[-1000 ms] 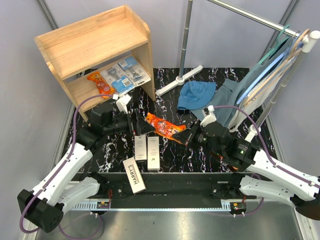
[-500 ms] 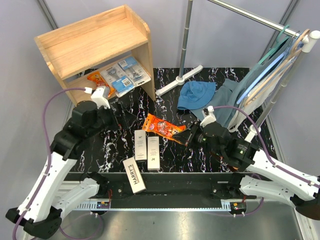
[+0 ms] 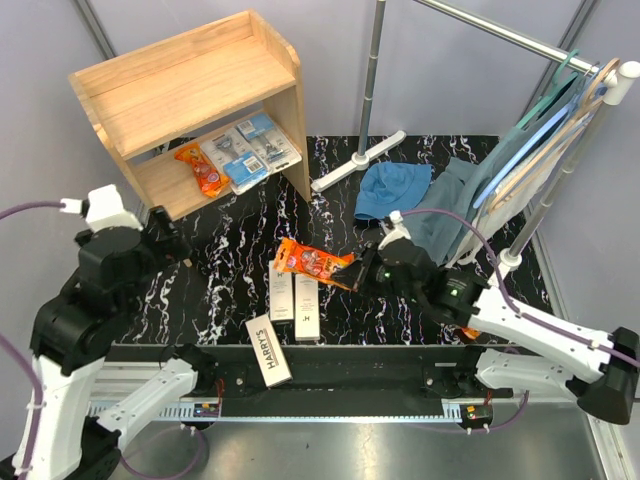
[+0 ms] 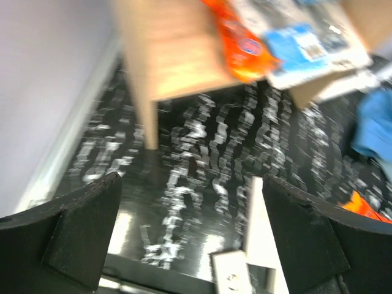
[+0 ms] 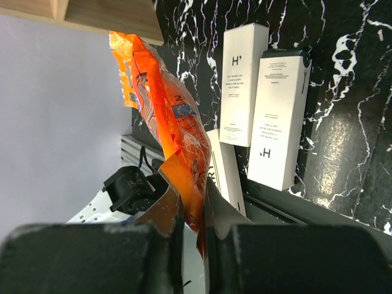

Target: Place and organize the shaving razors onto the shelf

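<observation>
The black marbled table carried the light-wood shelf at its ten o'clock corner. On the shelf's lower level an orange razor pack lay beside blue blister packs. Near the table's centre the right gripper was clamped on the end of a second orange pack, just at twelve o'clock of two white Harry's boxes. A third box lay at six o'clock. The left gripper hung at nine o'clock, jaws spread wide, holding nothing.
</observation>
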Available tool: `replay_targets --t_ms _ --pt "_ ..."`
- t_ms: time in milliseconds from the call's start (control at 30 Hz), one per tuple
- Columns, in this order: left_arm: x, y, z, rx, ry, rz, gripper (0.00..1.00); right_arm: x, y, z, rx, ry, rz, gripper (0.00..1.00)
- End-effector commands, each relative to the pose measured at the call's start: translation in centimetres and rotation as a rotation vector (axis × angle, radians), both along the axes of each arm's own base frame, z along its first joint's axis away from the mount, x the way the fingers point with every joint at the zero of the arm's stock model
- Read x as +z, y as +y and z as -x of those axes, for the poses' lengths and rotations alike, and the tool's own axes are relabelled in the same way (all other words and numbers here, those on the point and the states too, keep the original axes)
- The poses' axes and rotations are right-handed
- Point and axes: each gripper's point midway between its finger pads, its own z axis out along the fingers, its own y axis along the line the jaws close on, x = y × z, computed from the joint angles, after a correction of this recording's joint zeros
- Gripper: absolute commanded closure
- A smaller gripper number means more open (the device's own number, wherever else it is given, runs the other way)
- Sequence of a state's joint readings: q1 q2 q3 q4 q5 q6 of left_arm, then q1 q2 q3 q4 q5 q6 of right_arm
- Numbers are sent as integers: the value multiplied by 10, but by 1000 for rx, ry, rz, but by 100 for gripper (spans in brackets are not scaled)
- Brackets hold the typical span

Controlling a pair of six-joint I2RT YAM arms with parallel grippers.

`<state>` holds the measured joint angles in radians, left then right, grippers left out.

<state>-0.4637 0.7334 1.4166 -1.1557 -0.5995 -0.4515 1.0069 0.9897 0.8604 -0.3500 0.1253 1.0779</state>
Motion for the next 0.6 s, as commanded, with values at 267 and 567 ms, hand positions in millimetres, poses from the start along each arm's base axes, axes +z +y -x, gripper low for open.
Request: replay_targets --t_ms 267,567 --pt "34 50 28 180 -74 -105 1 59 86 -32 142 -109 -121 97" --pt "39 45 33 136 -93 -64 1 86 163 -61 219 -138 -255 97"
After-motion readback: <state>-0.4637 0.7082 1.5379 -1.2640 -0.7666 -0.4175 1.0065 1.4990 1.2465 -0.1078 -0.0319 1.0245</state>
